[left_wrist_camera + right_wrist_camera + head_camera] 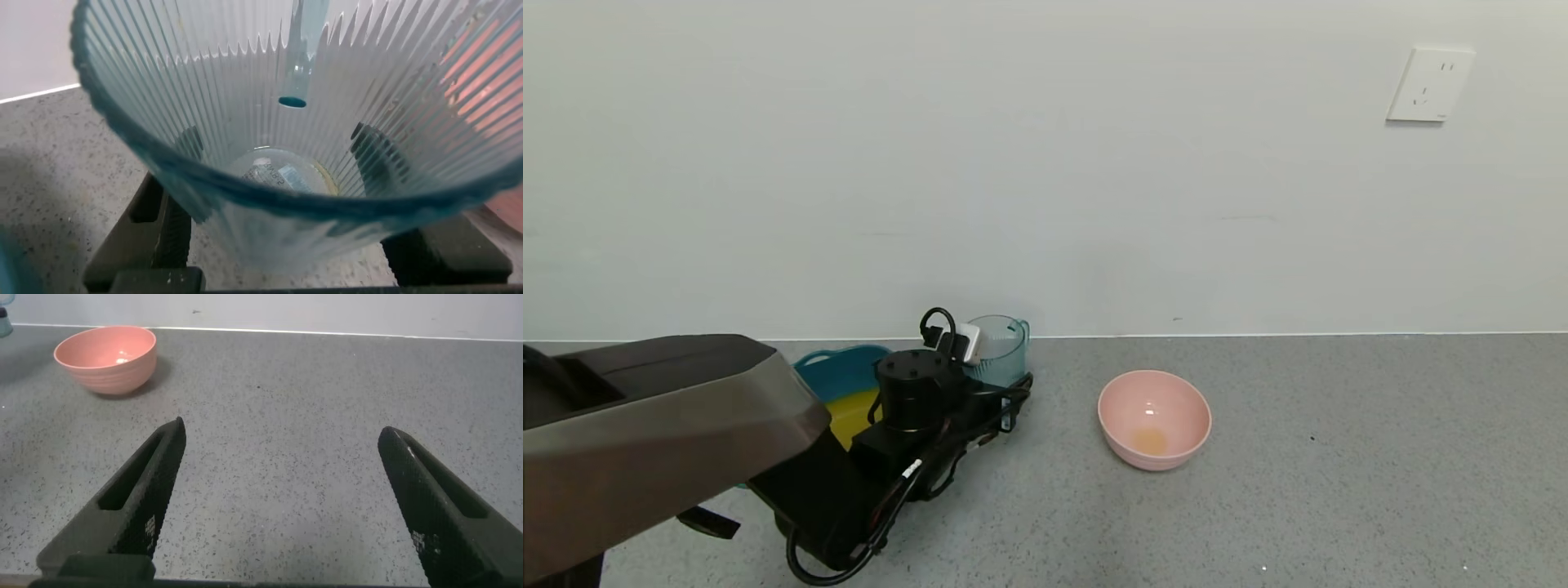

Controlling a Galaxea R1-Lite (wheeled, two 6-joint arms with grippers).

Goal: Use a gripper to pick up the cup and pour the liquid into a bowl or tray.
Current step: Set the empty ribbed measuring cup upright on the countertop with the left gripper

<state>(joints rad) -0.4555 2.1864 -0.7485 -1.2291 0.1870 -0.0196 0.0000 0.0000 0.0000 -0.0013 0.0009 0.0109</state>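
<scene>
My left end effector (pixel 1005 392) is clamped on the ribbed blue-green cup (pixel 999 349), 1 finger (pixel 176 220) pressed against each side of its lower wall, and holds it upright just beside the teal tub (pixel 837 371), low over the grey worktop (pixel 1339 474). Through the wrist view the cup looks all but empty, while orange liquid (pixel 851 415) lies in the pink bowl, so I judge the pour done and the step in hand to be putting the cup back. That calls for lowering it level, then releasing. My right end effector (pixel 282 502) hangs wide open, holding nothing, near the pink bowl (pixel 1154 419).
</scene>
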